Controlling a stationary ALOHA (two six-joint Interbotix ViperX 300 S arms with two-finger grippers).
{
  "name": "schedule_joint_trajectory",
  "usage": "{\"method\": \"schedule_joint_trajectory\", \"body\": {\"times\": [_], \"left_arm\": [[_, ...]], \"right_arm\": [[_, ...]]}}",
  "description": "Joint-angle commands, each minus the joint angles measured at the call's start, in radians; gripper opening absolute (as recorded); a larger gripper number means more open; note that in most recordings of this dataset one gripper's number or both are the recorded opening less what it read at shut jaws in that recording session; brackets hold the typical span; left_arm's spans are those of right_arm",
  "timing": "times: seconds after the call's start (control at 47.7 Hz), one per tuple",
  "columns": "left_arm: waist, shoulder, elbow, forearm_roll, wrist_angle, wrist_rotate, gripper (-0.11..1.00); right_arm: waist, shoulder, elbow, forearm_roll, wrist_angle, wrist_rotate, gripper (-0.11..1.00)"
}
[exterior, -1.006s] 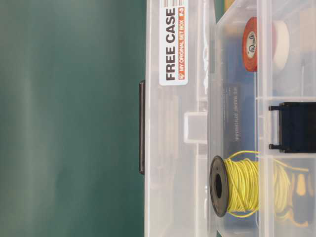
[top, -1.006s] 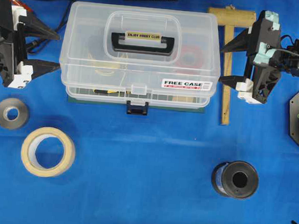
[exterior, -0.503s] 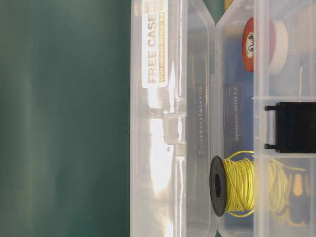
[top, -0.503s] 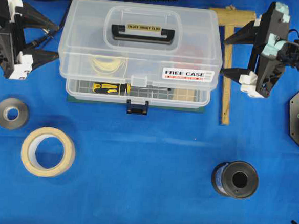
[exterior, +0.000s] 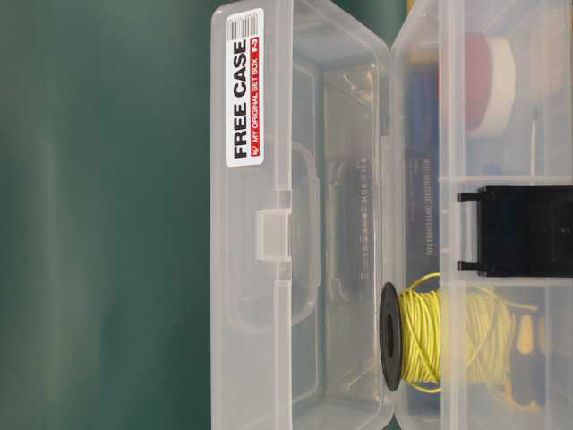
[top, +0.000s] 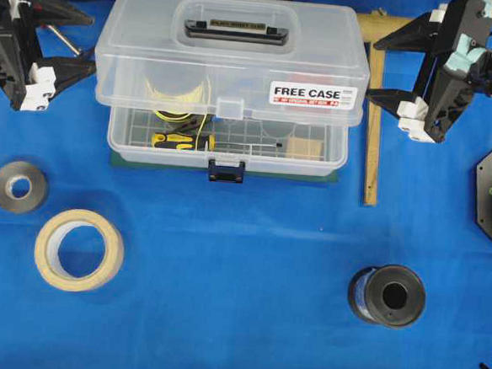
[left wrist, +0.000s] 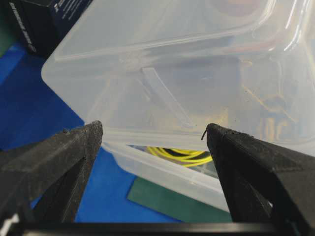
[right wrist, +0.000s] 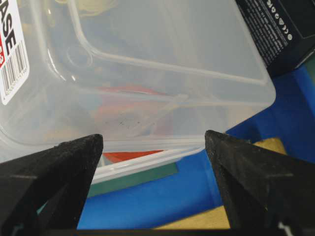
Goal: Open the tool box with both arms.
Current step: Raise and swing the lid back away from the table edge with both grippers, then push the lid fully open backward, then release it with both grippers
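Note:
The clear tool box (top: 232, 82) stands at the back middle of the table. Its lid (top: 229, 61) is raised at the front and tilted back over the base (top: 228, 145), and its dark blue latch (top: 226, 172) hangs free. My left gripper (top: 87, 42) is open, with its fingertips against the lid's left end. At the lid's right end my right gripper (top: 374, 71), with teal tape, is also open. In the left wrist view the left gripper (left wrist: 155, 130) meets the lid's lower rim. In the right wrist view the right gripper (right wrist: 154, 140) does the same. The table-level view shows the lid (exterior: 269, 269) swung away from the base.
A masking tape roll (top: 79, 250) and a grey roll (top: 19, 187) lie front left. A black spool (top: 388, 296) lies front right. A wooden mallet (top: 374, 109) lies beside the box's right end. A green mat (top: 306, 177) is under the box and a black carton (right wrist: 280, 29) behind it.
The lid has lifted and swung back, widening the gap over the base and showing a screwdriver inside. Both grippers have moved toward the table's far edge with the lid ends.

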Motion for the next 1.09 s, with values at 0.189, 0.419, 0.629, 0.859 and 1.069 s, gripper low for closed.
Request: {"method": "schedule_joint_trajectory", "body": {"times": [0.189,0.419,0.629,0.859,1.069], "left_arm": [[0.018,0.008,-0.06,-0.003,-0.041,-0.002,0.86],[0.044,0.009,-0.067,-0.003,-0.057,0.002,0.86],[0.075,0.012,-0.071,-0.003,-0.078,0.025,0.86],[0.126,0.012,-0.072,-0.003,-0.13,0.041,0.86],[0.167,0.012,-0.074,-0.003,-0.153,0.064,0.86]], "right_arm": [[-0.015,0.003,-0.081,-0.006,-0.06,0.006,0.85],[-0.038,0.003,-0.087,-0.011,-0.074,0.003,0.85],[-0.067,0.003,-0.089,-0.011,-0.103,0.003,0.85],[-0.107,0.003,-0.089,-0.011,-0.127,0.003,0.85],[-0.143,0.005,-0.091,-0.011,-0.147,0.003,0.85]]}}
